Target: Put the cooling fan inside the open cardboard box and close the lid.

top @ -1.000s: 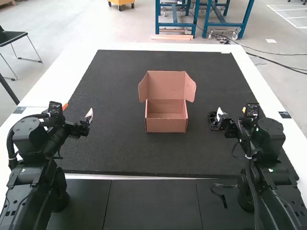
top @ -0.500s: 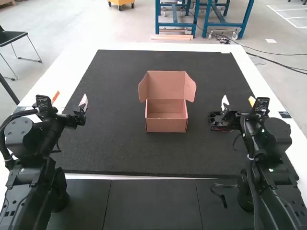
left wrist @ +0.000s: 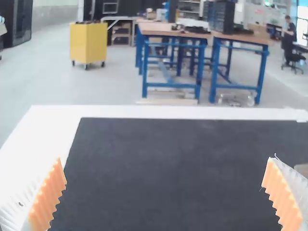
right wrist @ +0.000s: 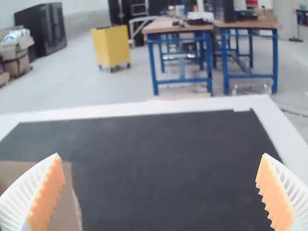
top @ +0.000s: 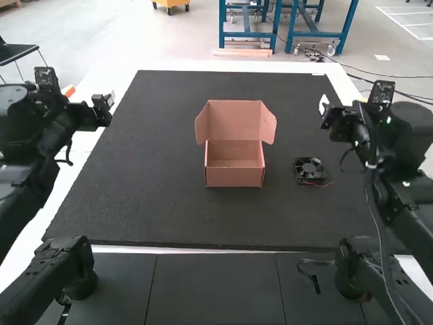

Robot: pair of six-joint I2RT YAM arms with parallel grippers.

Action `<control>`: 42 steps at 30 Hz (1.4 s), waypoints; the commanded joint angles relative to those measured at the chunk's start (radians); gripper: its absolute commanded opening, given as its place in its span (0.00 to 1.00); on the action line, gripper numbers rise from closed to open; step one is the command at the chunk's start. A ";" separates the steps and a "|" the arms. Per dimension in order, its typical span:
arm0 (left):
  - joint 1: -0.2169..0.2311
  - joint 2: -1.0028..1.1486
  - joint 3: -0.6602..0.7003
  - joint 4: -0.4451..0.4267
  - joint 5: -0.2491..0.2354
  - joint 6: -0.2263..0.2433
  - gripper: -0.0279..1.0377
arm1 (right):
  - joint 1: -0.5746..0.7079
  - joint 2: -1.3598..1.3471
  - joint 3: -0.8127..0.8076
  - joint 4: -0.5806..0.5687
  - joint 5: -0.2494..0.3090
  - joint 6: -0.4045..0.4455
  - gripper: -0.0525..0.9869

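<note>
Hovering above the left edge of the black mat [top: 162, 176], the left claw [top: 103, 101] is spread wide and carries nothing. Its wrist camera confirms it: the two ribbed orange pads [left wrist: 45, 202] stand far apart, with bare mat and the white bench [top: 203, 250] between and beyond them.

Over on the other side, the right claw [top: 326, 112] hangs in the air above the mat's right edge. It is spread just as wide and empty too, its orange-lined fingers [right wrist: 274, 192] well apart in its own wrist view.

And the cooling fan [top: 310, 169]? It is in neither claw! It lies flat on the mat, below the right claw and a little toward the middle from it, clear of the fingers. It is well apart from the left claw, all the way across the mat.

Farther in from the right claw, past the fan, sits the cardboard box [top: 234, 164], upright in the middle of the mat between the two claws and nearer the right one. The box is open. Its lid [top: 235, 120] stands up at the far side, away from both arms, with the small side flaps fanned outward. The fan rests near the box's wall on the right claw's side, not touching it. A brown corner of the box peeks in just behind one finger in the right wrist view. From above, the inside of the box looks bare.
</note>
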 commanded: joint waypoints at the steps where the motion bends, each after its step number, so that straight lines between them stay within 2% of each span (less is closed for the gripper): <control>1: 0.005 0.069 0.075 -0.006 0.018 -0.008 0.93 | -0.009 0.093 0.162 -0.084 0.013 0.014 0.92; 4: -0.003 0.155 0.124 -0.027 0.036 -0.003 0.93 | -0.009 0.226 0.326 -0.242 0.013 0.028 0.92; 7: -0.020 0.275 0.204 -0.181 0.035 -0.001 0.93 | -0.009 0.374 0.484 -0.413 0.016 0.040 0.92; 9: -0.041 0.353 0.240 -0.273 0.048 0.020 0.93 | -0.011 0.443 0.550 -0.508 0.014 0.092 0.92; 11: -0.070 0.405 0.260 -0.317 0.047 0.048 0.93 | -0.011 0.464 0.565 -0.545 -0.047 0.100 0.92; 13: -0.103 0.445 0.274 -0.360 0.047 0.087 0.93 | -0.009 0.460 0.559 -0.539 -0.050 0.104 0.92; 14: -0.123 0.457 0.288 -0.371 0.047 0.094 0.93 | -0.008 0.456 0.555 -0.532 -0.035 0.106 0.92; 15: -0.144 0.465 0.300 -0.394 0.047 0.123 0.93 | -0.009 0.460 0.556 -0.540 -0.013 0.103 0.92; 17: -0.196 0.482 0.323 -0.427 0.047 0.172 0.93 | -0.014 0.483 0.567 -0.600 -0.012 0.097 0.92; 19: -0.242 0.494 0.343 -0.440 0.045 0.183 0.93 | -0.011 0.509 0.556 -0.647 0.027 0.090 0.92; 21: -0.268 0.505 0.362 -0.461 0.042 0.204 0.93 | -0.020 0.536 0.545 -0.680 0.060 0.046 0.92; 22: -0.270 0.508 0.371 -0.467 0.042 0.206 0.93 | -0.025 0.552 0.544 -0.697 0.080 0.031 0.92; 24: -0.271 0.519 0.397 -0.478 0.042 0.206 0.93 | -0.035 0.590 0.551 -0.733 0.082 0.021 0.92; 27: -0.277 0.554 0.429 -0.506 0.041 0.209 0.93 | -0.066 0.665 0.562 -0.785 0.082 -0.038 0.92; 30: -0.270 0.576 0.463 -0.561 0.028 0.264 0.93 | -0.115 0.717 0.579 -0.787 0.064 -0.124 0.92; 33: -0.267 0.574 0.509 -0.653 0.031 0.351 0.93 | -0.167 0.769 0.614 -0.789 0.033 -0.190 0.92; 34: -0.267 0.573 0.526 -0.679 0.039 0.359 0.93 | -0.184 0.791 0.628 -0.792 0.021 -0.204 0.92; 36: -0.274 0.560 0.566 -0.737 0.088 0.379 0.93 | -0.212 0.834 0.660 -0.796 -0.012 -0.216 0.92; 40: -0.282 0.517 0.616 -0.779 0.117 0.382 0.93 | -0.241 0.906 0.688 -0.805 -0.042 -0.230 0.92; 42: -0.297 0.496 0.628 -0.800 0.117 0.380 0.93 | -0.241 0.932 0.686 -0.804 -0.050 -0.232 0.92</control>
